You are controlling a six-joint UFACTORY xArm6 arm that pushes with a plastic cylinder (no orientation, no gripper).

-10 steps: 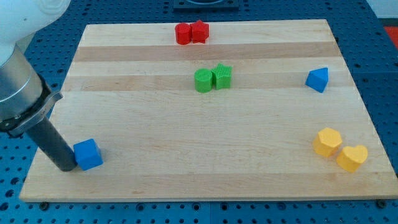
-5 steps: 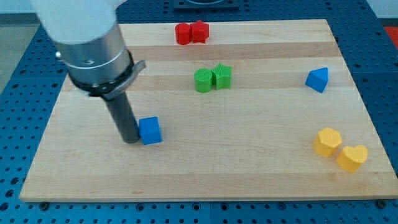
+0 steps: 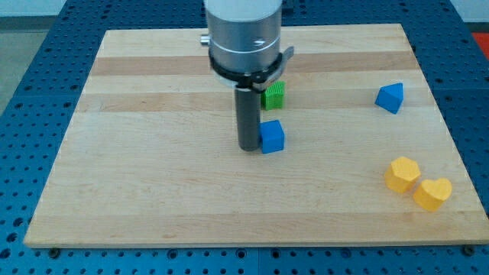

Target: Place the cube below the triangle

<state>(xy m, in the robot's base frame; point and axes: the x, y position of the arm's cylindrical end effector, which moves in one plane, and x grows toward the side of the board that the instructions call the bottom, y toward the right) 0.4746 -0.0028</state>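
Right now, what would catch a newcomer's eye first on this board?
The big grey arm at the view's top centre, its dark rod ending in my tip right against the left side of the blue cube. Far off at the view's right sits the blue triangle, with two yellow blocks below it.

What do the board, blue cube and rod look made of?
Board: light wood, probably glued planks, going by the grain and the lengthwise strips; satin finish.
Blue cube: likely moulded or printed plastic, with even saturated colour and a matte surface.
Rod, ending at my tip just at the view's left of the cube: dark and matte, maybe metal or plastic; cannot tell.
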